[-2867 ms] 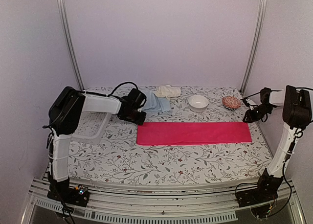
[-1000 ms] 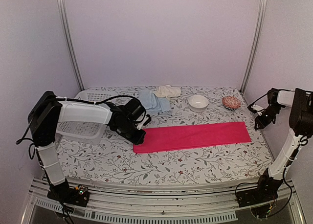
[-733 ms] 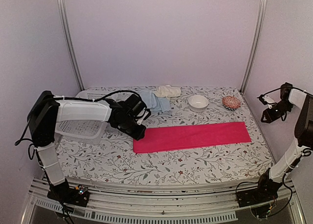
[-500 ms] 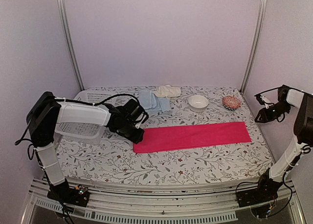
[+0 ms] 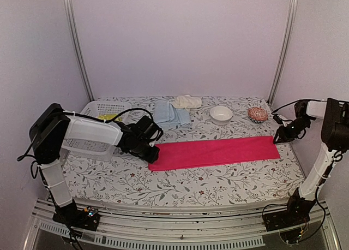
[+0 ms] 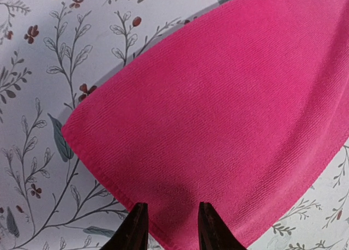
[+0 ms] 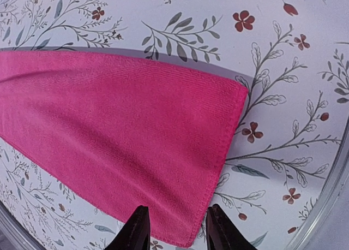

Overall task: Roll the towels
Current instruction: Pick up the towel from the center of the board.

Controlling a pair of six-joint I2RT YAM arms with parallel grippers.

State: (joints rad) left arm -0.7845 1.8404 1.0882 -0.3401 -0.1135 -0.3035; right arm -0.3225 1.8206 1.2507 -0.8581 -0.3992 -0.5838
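a: where's the hot pink towel [image 5: 212, 152]?
b: flat on the desk [image 5: 191, 187], folded into 1 long strip running left to right across the middle. its left end lies a bit nearer the arms than its right end.
a: and the fingers?
b: the left fingers [image 6: 134, 233] hang right over the strip's left end, parted. the towel lies flat in the gap between them, and they clamp nothing. the right fingers [image 7: 137, 231] sit the same way over a corner of the right end, parted, nothing pinched.
a: containers?
b: 2 that i'm sure of. a white basket [image 5: 101, 106] stands at the left side of the desk, partly behind the left arm. a yellow-green towel [image 5: 109, 118] lies in it toward the far end; the arm hides much of the inside. a white bowl [image 5: 221, 114] sits behind the strip, toward the right. i can't tell whether anything is in it.
a: the other towels?
b: the light blue towel [image 5: 172, 113] lies folded at the back, between basket and bowl, outside both. the cream towel [image 5: 187, 101] is bunched just behind it. a red-patterned round thing [image 5: 257, 114] sits right of the bowl, too small to make out.
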